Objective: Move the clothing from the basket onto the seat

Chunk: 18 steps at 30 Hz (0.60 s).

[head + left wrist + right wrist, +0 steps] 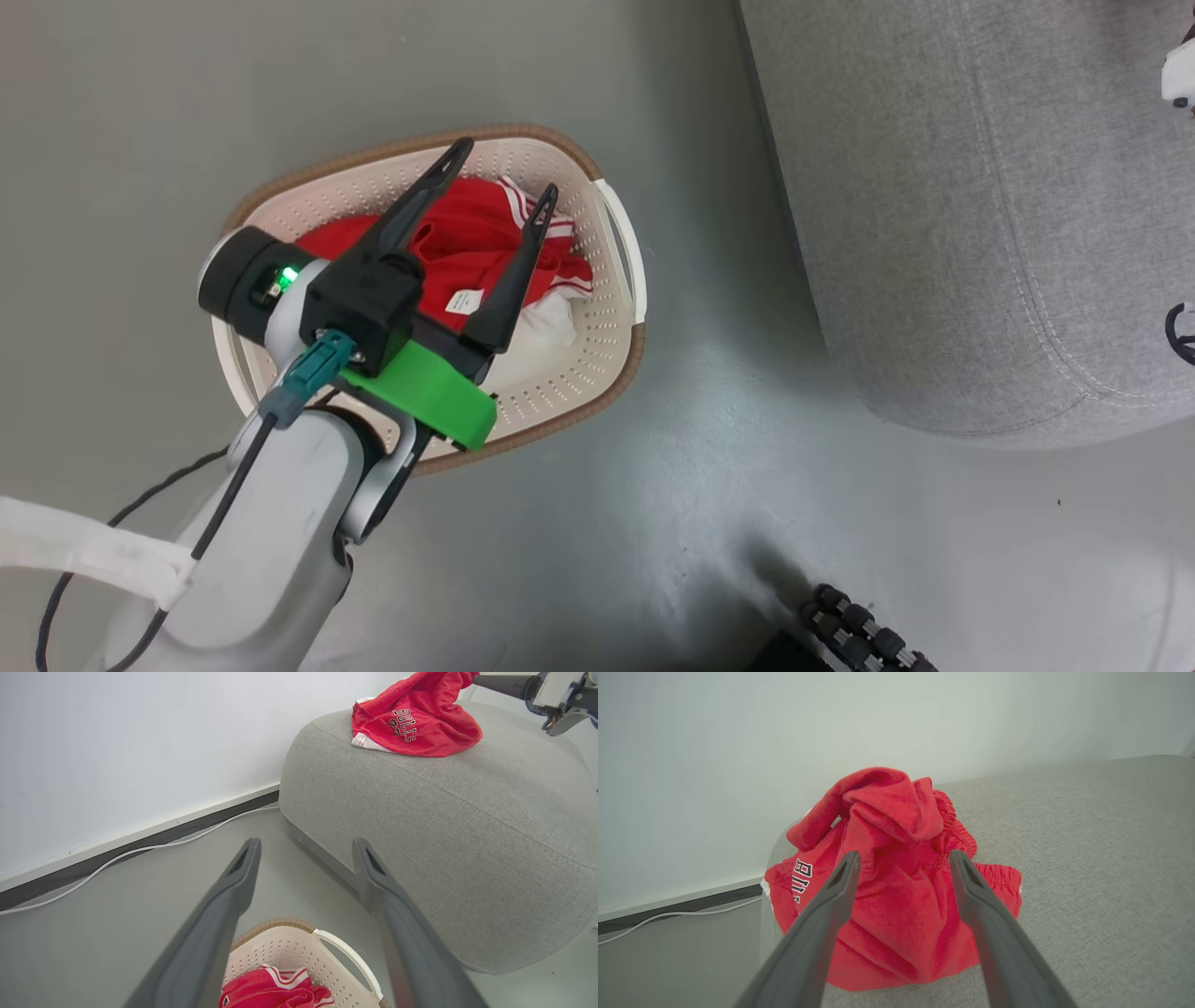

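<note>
Clothing (887,812) is bunched at the seat's (1087,858) edge between the spread, empty fingers of the right gripper (903,854). More is seen in the basket (560,373) beneath the equally spread, empty left gripper (506,168).

You can read "BULLS" in dark, white-edged letters on the red garment (420,723) lying on the sofa (444,826), at one o'clock in the left wrist view. The numerals beneath are creased and unclear. In the right wrist view the same lettering stands sideways at the garment's nine o'clock edge, cut short. In the head view, toward nine o'clock of centre, a small white tag (464,301) on the clothing (467,233) in the basket (611,308) bears print too small to read.
</note>
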### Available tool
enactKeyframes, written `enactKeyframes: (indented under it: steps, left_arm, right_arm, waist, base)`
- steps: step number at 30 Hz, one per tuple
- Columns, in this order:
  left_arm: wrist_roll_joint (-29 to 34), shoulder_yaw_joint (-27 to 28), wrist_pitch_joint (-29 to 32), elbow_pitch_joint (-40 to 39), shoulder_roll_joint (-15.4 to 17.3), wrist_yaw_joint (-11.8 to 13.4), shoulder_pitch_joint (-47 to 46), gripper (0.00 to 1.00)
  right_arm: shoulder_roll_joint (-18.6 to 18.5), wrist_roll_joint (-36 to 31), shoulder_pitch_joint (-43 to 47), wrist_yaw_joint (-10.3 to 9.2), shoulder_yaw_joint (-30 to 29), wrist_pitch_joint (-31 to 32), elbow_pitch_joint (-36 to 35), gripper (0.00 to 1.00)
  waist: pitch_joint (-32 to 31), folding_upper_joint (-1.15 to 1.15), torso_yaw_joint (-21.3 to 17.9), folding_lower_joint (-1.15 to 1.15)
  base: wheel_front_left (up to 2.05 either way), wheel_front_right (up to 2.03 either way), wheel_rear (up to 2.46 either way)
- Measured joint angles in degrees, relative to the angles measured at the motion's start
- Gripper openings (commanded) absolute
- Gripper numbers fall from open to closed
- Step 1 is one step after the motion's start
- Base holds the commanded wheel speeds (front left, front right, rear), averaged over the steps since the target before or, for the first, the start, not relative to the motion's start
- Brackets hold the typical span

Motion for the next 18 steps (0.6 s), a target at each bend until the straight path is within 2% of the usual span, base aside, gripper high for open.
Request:
enactKeyframes:
  steps: [8,18]
  left_arm:
    - [-2.26,1.29,-4.48,4.35,-1.25,0.32,3.34,1.0]
    - [-5.23,4.75,-7.5,9.24,-2.77,1.74,7.09,1.0]
  right_arm:
    - [0.26,-2.94,4.81,1.14,-0.56,0.0,-3.99,1.0]
    - [3.86,-4.75,10.87,3.05,1.09,0.0,-8.18,1.0]
  waist:
    - [-4.78,0.0,0.57,0.0]
    - [-12.13,0.0,2.88,0.0]
  base:
    - [0.0,0.0,0.0]
    - [0.0,0.0,0.0]
